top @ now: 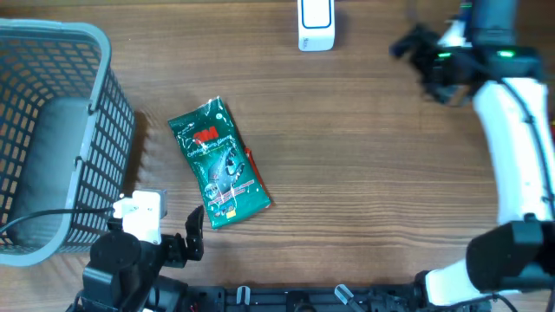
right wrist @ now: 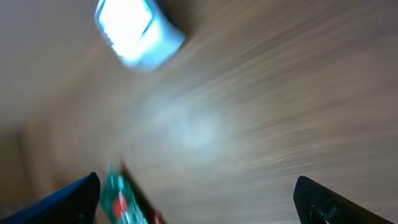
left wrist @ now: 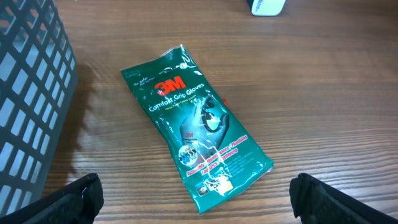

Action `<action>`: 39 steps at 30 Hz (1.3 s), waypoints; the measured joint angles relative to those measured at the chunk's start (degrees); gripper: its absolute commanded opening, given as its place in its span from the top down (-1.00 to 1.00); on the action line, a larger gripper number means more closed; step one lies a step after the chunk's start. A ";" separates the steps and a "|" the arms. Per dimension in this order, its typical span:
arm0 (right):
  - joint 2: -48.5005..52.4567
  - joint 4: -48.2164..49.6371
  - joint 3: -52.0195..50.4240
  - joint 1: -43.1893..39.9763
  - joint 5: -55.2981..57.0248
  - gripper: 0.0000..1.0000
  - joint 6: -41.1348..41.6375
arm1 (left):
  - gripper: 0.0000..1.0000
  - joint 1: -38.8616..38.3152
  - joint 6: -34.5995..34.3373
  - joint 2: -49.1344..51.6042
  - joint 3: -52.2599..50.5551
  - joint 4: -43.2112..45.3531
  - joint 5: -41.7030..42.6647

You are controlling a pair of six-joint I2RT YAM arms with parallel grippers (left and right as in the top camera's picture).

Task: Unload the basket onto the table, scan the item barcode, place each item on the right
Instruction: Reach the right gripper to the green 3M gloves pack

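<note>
The item is a green 3M Comfort Grip Gloves packet (top: pixel 219 162) lying flat on the wooden table, printed face up; no barcode shows on it. In the left wrist view the packet (left wrist: pixel 196 124) lies just ahead of my left gripper (left wrist: pixel 196 200), which is open with nothing between its fingers. Seen from overhead, the left gripper (top: pixel 189 236) sits near the packet's lower end. My right gripper (top: pixel 416 65) is open and empty at the far right, well away from the packet. Its view is blurred, with the packet (right wrist: pixel 118 199) at the lower left. A white scanner (top: pixel 316 24) stands at the far edge.
A grey mesh basket (top: pixel 95 39) fills the left side, close to my left arm, and its wall (left wrist: pixel 28 93) shows at the left of the left wrist view. The scanner (right wrist: pixel 137 31) appears blurred at the upper left of the right wrist view.
</note>
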 measured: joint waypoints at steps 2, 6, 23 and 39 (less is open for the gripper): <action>2.03 2.40 -0.85 6.14 -1.57 -0.91 -4.66 | -1.00 0.00 0.00 0.00 0.00 0.02 0.00; 9.53 9.29 -1.75 17.00 -9.57 -0.89 -14.69 | -1.00 0.00 0.00 0.00 0.00 0.00 0.00; 24.39 19.54 -2.45 32.63 -21.38 -0.68 -30.60 | -1.00 0.00 0.00 0.00 0.00 0.02 0.00; 32.63 30.62 -2.38 33.92 -20.26 -0.11 -30.36 | -1.00 0.00 0.00 0.00 0.00 0.02 0.00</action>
